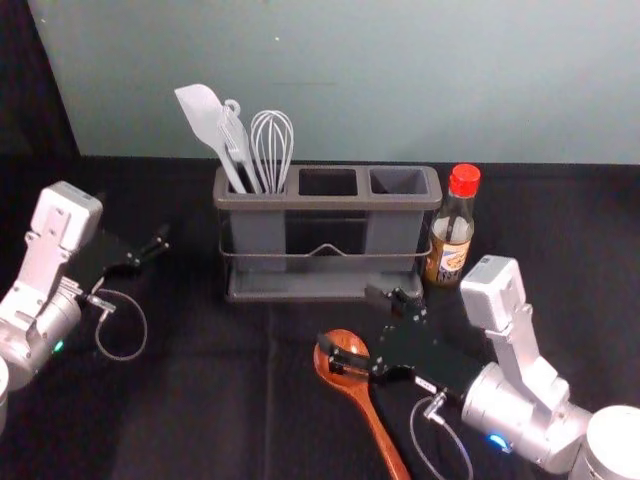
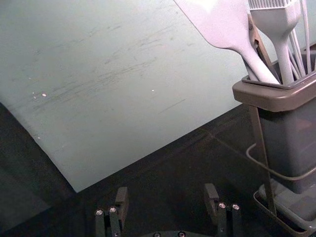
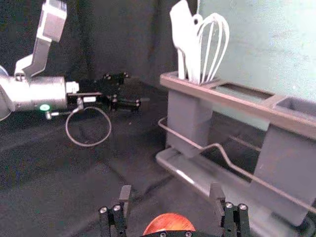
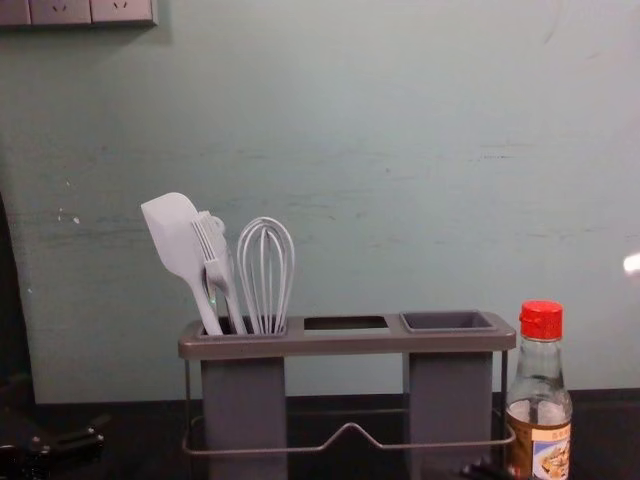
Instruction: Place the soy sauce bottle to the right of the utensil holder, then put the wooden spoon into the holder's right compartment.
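Open right gripper [image 1: 345, 318], head view's lower centre, may skew the spoon [image 1: 376, 425] if closing off-centre; left gripper [image 2: 166, 190], open, at left.

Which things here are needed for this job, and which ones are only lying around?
For the job:
soy sauce bottle
utensil holder
wooden spoon
right gripper, open at the spoon's bowl

Not needed:
spatula, brush and whisk, in the left compartment
left gripper, idle at the left
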